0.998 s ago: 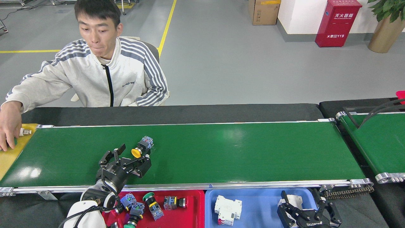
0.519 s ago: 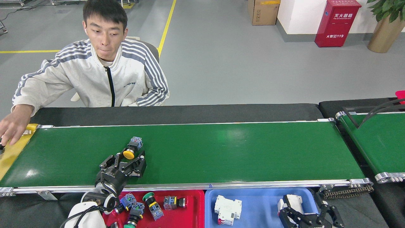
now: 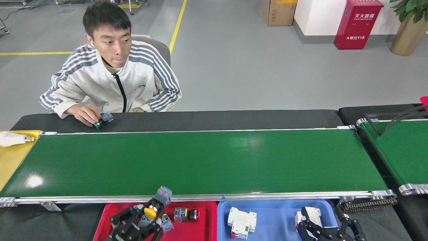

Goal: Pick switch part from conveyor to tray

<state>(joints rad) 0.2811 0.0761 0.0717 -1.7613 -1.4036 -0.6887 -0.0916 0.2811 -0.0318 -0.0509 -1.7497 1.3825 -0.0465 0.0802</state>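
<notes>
Left gripper [image 3: 142, 219] is over the red tray [image 3: 200, 227], jaws closed around a yellow-capped switch part [image 3: 154, 207] — its clear blue block tips up toward the conveyor's near rail. More switches lie in the tray under and beside it. Right gripper [image 3: 329, 227] sits low over the blue tray [image 3: 274, 217], fingers spread, near a white breaker [image 3: 241, 222]. The conveyor [image 3: 200, 160] is bare — beyond it, a person's hand [image 3: 83, 115] rests on a green-capped switch [image 3: 102, 120].
</notes>
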